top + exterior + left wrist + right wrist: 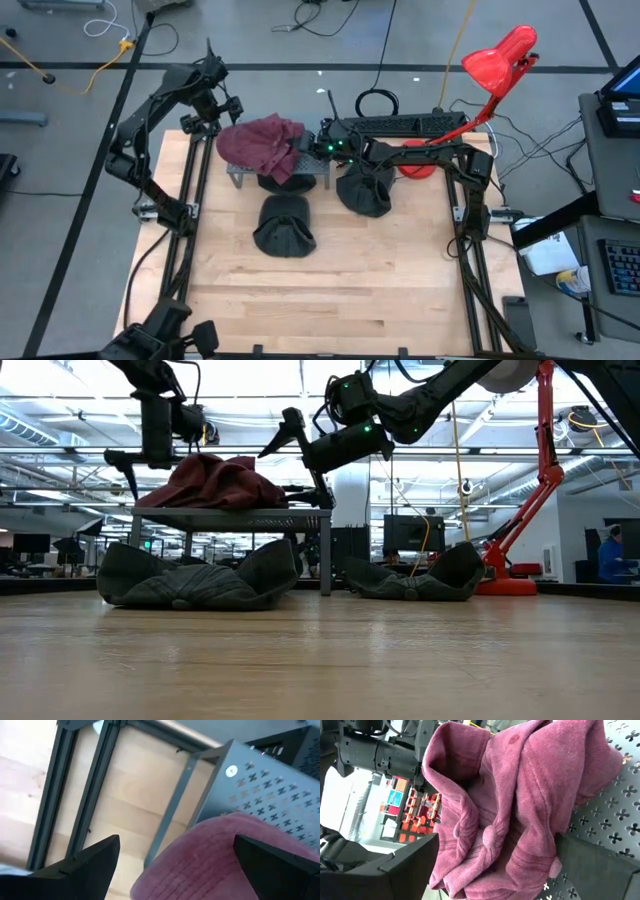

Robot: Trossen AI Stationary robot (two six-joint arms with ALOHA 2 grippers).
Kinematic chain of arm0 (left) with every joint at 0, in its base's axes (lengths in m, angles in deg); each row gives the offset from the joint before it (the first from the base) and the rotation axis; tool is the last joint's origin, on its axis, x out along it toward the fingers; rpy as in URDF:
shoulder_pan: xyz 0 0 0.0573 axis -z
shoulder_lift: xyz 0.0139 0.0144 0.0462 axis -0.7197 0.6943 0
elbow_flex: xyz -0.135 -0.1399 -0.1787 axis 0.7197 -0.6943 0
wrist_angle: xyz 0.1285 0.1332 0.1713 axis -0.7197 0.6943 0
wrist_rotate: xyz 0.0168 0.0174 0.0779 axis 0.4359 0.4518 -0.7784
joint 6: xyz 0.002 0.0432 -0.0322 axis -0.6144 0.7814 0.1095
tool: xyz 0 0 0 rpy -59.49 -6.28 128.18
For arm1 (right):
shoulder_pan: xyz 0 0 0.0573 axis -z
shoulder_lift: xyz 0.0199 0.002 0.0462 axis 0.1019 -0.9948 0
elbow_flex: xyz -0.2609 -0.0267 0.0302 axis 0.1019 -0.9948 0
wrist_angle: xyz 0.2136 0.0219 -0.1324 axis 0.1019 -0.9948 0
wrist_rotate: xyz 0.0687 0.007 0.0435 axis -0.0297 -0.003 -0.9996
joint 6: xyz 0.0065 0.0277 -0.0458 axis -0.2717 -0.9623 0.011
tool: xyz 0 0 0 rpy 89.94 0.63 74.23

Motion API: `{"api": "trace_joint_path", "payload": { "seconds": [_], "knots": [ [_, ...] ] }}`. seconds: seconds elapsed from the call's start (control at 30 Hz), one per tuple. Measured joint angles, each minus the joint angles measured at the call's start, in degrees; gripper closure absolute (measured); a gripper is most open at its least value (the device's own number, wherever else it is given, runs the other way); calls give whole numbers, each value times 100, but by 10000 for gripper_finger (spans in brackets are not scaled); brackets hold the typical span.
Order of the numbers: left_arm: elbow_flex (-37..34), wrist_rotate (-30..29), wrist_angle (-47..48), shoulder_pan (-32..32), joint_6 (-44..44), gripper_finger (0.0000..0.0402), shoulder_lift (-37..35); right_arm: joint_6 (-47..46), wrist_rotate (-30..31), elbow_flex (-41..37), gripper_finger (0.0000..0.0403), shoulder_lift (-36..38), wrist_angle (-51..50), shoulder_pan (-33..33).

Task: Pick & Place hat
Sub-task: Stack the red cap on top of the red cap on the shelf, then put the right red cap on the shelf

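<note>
We are holding the right gripper (305, 143) spread wide and empty, its fingers straddling the near edge of the crumpled maroon corduroy hat (262, 143) that is lying on the small grey perforated metal stand (312, 164). The hat's folds are filling the space just ahead of this gripper. Across the hat from it, we are hovering the left gripper (222, 112), also fully parted and gripping nothing, above the hat's far edge and the stand's corner (230, 750). Below and in front of the stand, the dark folded cloth hat (283, 224) is resting on the pale wooden tabletop (330, 290), and beside the right arm another dark crumpled hat (364, 190) is sitting. Bare tabletop lies wide beyond them.
</note>
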State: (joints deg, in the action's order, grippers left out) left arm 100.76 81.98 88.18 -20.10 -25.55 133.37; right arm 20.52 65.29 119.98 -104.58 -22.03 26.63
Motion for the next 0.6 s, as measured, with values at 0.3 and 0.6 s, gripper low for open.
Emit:
{"api": "trace_joint_path", "payload": {
  "seconds": [0.3,0.6],
  "knots": [
    [-460,973,-290,27,0,7,-3,-1,-1,0,12,-11,69,8],
    [-691,1454,-350,-38,-55,7,-63,70,-5,-2,12,-11,76,17]
  ]
}}
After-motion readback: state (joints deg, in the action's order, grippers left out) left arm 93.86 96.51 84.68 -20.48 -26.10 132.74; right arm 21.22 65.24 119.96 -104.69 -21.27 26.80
